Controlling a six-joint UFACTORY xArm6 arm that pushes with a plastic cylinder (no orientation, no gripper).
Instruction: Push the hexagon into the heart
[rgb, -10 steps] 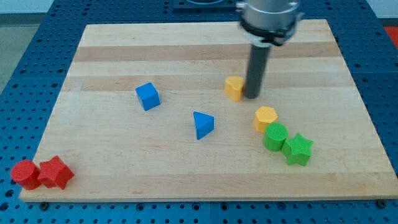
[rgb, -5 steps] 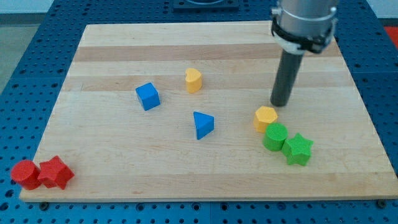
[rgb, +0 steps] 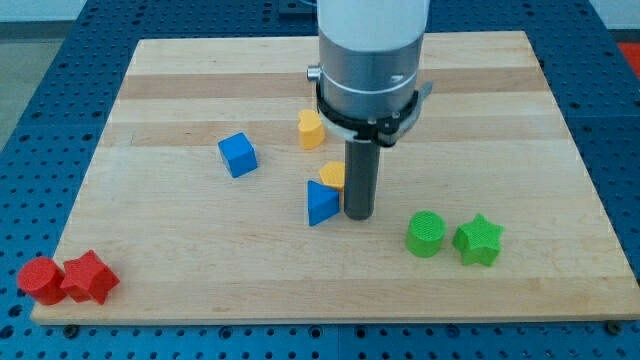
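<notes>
My tip (rgb: 357, 215) rests on the surface (rgb: 180, 260) near its centre, touching the right side of the yellow hexagon (rgb: 332, 176), which abuts the blue triangle (rgb: 321, 203). The yellow heart (rgb: 310, 129) lies just beyond, toward the far edge, so a far-leftward push seems intended. No fingers exist, only the rod.

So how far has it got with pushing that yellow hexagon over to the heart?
Partly there. The yellow hexagon sits beside my tip and against the blue triangle. In hand: my tip is on its right side. Left: a gap of bare board remains up to the yellow heart, so they do not touch yet.
</notes>
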